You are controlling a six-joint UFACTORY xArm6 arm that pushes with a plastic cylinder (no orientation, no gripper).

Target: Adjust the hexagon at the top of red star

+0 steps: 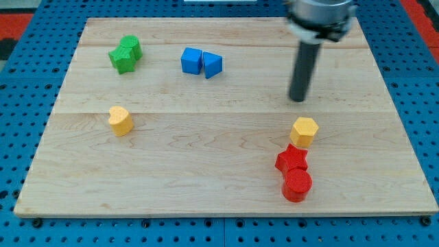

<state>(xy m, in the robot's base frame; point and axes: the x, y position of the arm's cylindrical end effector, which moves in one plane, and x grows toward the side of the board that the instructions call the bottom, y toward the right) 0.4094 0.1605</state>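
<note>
My tip point(298, 100) rests on the worktop point(206, 171), toward the view's top from the yellow hexagon point(304, 130) and apart from it. The hexagon sits just above the red star point(291, 160), which touches the red cylinder point(297, 184)

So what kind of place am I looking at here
Probably a robotics lab bench: a wooden board sits on a blue perforated table, small coloured blocks like the yellow hexagon and red star lie on it, and my tip stands above them.
</note>
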